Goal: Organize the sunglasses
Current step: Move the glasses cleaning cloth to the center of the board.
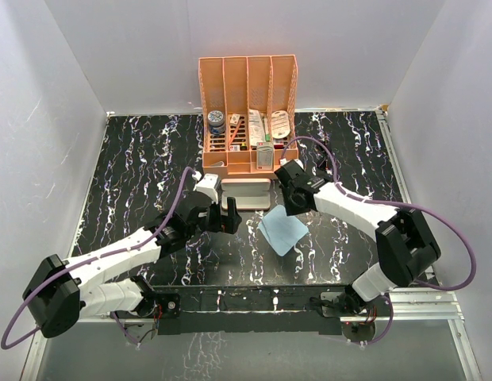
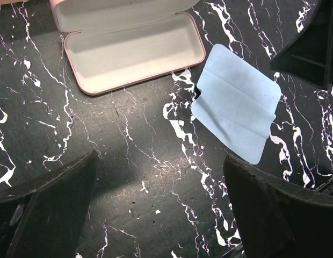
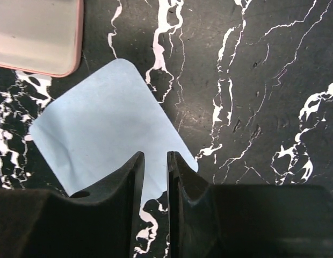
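Note:
Dark sunglasses lie right of the organizer, partly hidden behind my right arm. The pink case (image 1: pixel 246 193) lies open on the black marbled table, its pale lining (image 2: pixel 134 51) bare; one corner of it (image 3: pixel 32 35) appears in the right wrist view. A light blue cloth (image 1: pixel 282 231) lies flat just right of the case (image 2: pixel 236 102). My left gripper (image 1: pixel 230 214) hovers in front of the case, open wide, with only table between its fingers (image 2: pixel 160 157). My right gripper (image 1: pixel 288 208) hangs over the cloth's far right edge. Its fingers (image 3: pixel 156 154) stand a narrow gap apart with nothing between them.
An orange slotted desk organizer (image 1: pixel 247 75) stands at the back centre, just behind the case, holding a can and several small items. White walls close in the table on the left, back and right. A metal rail (image 1: pixel 405 298) runs along the near edge.

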Controlling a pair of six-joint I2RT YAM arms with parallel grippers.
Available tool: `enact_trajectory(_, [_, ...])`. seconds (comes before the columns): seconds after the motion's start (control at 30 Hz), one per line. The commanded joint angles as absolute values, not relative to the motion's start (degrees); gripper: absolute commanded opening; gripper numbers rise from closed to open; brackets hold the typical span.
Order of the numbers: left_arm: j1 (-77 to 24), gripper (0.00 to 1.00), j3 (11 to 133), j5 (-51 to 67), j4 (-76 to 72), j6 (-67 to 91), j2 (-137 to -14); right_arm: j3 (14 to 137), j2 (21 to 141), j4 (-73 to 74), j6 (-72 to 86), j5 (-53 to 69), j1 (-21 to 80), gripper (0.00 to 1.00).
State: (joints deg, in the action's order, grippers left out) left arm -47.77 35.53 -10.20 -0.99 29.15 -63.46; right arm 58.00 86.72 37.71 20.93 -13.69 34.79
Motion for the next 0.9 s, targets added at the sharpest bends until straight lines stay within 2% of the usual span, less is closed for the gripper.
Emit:
enact_trajectory(0.0, [-48.08,0.99,35.84,-9.41,-0.50,28.78,-61.37,61.07,87.48,37.90,16.21,-12.41,34.54,0.21])
enact_trajectory(0.1, [-48.16,0.99,35.73,-9.37,-0.30,28.83,-61.18,59.73,86.56,37.23,16.51,-8.72,34.90,0.12])
enact_trajectory(0.17, [-48.16,0.99,35.37,-9.56,-0.33,28.83,-60.99,58.32,85.04,36.60,17.00,-8.06,35.90,0.12])
enact_trajectory(0.37, [-48.16,0.99,34.64,-10.33,-0.43,29.28,-60.71,55.97,81.98,35.11,19.25,-6.08,41.92,0.15])
enact_trajectory(0.57, [-48.12,0.99,32.43,-13.83,-0.11,32.17,-57.91,55.42,85.47,34.45,20.82,-8.45,48.20,0.19])
enact_trajectory(0.7, [-48.16,0.99,31.95,-16.30,1.81,32.37,-55.67,54.73,86.63,34.23,21.18,-9.32,48.69,0.24])
enact_trajectory(0.87, [-48.16,0.99,30.98,-18.82,3.74,32.85,-52.16,53.35,88.15,33.83,20.29,-9.29,48.78,0.24])
